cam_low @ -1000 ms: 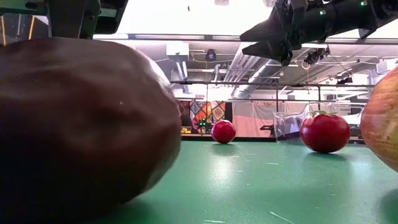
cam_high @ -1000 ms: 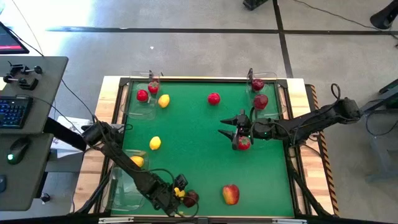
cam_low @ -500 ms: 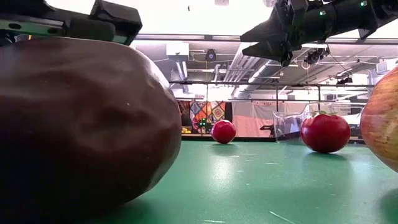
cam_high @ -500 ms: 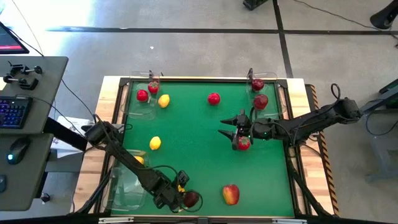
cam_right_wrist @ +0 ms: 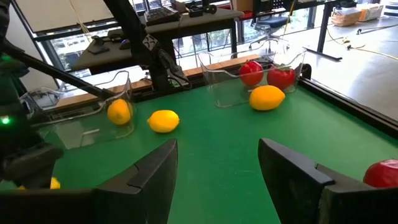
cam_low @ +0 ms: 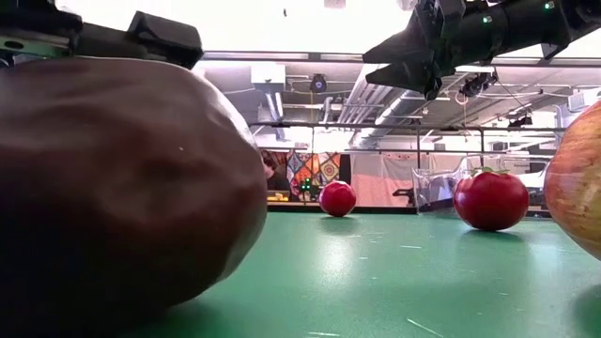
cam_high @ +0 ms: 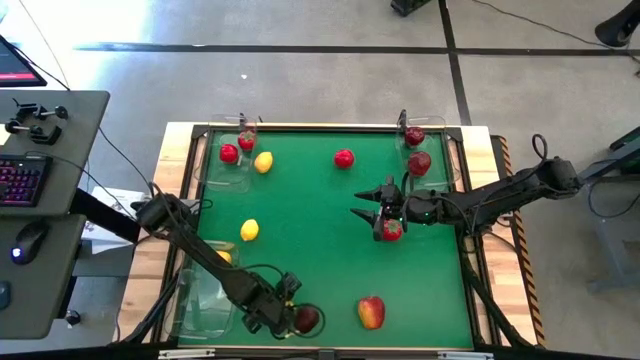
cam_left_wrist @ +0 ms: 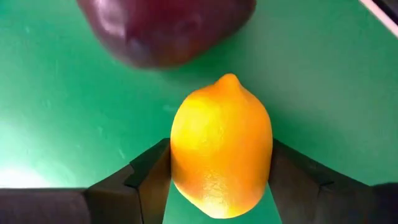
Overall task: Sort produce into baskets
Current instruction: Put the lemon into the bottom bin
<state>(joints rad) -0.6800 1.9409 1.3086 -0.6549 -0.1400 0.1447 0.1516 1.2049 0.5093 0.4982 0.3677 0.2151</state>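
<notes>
My left gripper [cam_high: 284, 304] is at the near edge, shut on a yellow-orange lemon [cam_left_wrist: 221, 146], right beside a dark red apple [cam_high: 307, 319] that lies on the green mat and fills the left of the low view [cam_low: 122, 188]. My right gripper [cam_high: 374, 211] is open and empty, well above the mat [cam_low: 413, 61], next to a small red fruit [cam_high: 392, 230]. Clear trays stand at the far left [cam_high: 236, 176], far right [cam_high: 440, 172] and near left [cam_high: 200, 305]. Two lemons [cam_high: 249, 230] [cam_high: 263, 162] and a red-yellow apple [cam_high: 371, 312] lie loose. My left gripper pinches the lemon's two long sides [cam_left_wrist: 177, 155] between its two fingers, at the lemon's thick middle. The lemon's pointed tip [cam_left_wrist: 229, 78] sticks out ahead of the fingers toward the dark red apple. The fingers slant down from above.
The far left tray holds two small red fruits [cam_high: 229, 153]. The far right tray holds two red ones [cam_high: 419, 162]. The near left tray holds a lemon [cam_high: 222, 258]. A small red fruit [cam_high: 344, 158] lies at the far middle. A raised frame [cam_high: 330, 127] borders the mat.
My left gripper, now shut on the lemon, has shifted a little beside and over the dark red apple and turned slightly. My right gripper has kept still.
</notes>
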